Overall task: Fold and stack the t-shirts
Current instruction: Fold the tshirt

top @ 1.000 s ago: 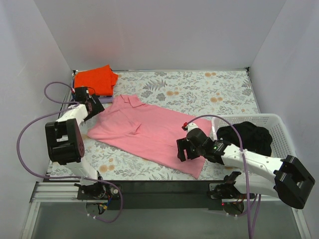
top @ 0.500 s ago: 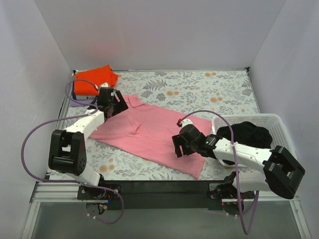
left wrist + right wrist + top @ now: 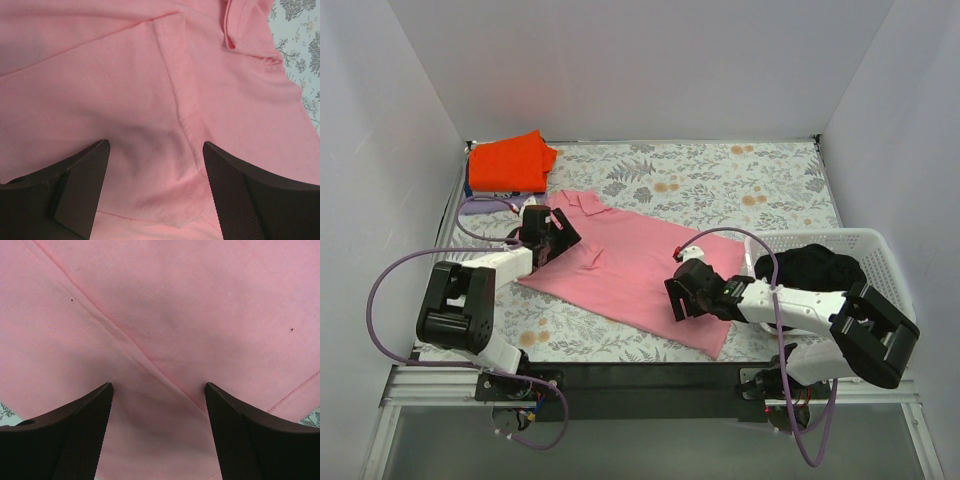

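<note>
While hovering over pink t-shirt (image 3: 620,262) | left gripper (image 3: 155,150) spread, empty | right gripper (image 3: 158,388) spread, empty

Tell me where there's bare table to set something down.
The widest bare table is back right, bordered by the pink shirt, the basket and the rear wall. A narrower strip lies front left of the pink shirt. Crowded: the orange shirt in the back-left corner.

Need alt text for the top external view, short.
A pink t-shirt lies spread on the floral table, the left arm with open jaws over its sleeve side, the right arm likewise over its lower part. A folded orange-red t-shirt sits in the far left corner; a white basket at right holds dark clothing.
</note>
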`<act>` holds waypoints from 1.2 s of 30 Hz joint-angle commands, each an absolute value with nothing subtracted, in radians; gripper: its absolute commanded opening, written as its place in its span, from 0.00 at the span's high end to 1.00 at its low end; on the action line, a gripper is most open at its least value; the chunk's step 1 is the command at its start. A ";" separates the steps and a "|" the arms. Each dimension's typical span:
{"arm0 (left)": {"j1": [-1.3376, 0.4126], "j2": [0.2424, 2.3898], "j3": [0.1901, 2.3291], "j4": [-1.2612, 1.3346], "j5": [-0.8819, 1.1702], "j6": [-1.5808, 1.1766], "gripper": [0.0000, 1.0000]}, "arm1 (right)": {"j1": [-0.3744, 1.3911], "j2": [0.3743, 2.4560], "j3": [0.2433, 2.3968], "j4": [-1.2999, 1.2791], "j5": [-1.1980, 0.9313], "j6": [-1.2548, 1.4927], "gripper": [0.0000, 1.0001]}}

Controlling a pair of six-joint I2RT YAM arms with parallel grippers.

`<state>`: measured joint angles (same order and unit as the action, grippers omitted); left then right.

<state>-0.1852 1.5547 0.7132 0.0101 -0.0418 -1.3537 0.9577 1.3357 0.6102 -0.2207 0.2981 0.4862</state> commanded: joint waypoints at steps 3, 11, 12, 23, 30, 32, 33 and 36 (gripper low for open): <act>-0.189 1.528 0.617 0.029 -0.041 -1.404 0.25 | 1.000 1.361 0.586 -0.294 0.325 0.577 0.20; -0.189 1.414 0.534 -0.034 -0.101 -1.431 0.25 | 1.084 1.339 0.580 -0.412 0.337 0.666 0.20; -0.187 1.405 0.528 -0.044 -0.109 -1.433 0.25 | 1.092 1.335 0.581 -0.417 0.337 0.673 0.20; -0.187 1.301 0.506 -0.138 -0.178 -1.431 0.24 | 1.167 1.341 0.629 -0.474 0.342 0.736 0.20; -0.189 1.238 0.646 -0.193 -0.172 -1.402 0.24 | 1.172 1.301 0.718 -0.526 0.425 0.718 0.19; -0.189 1.249 0.728 -0.202 -0.164 -1.393 0.24 | 1.167 1.275 0.750 -0.541 0.455 0.701 0.18; -0.192 1.267 0.754 -0.202 -0.163 -1.388 0.24 | 1.164 1.267 0.782 -0.546 0.463 0.681 0.18; -0.199 1.346 0.857 -0.196 -0.166 -1.359 0.24 | 1.129 1.244 0.836 -0.551 0.477 0.628 0.17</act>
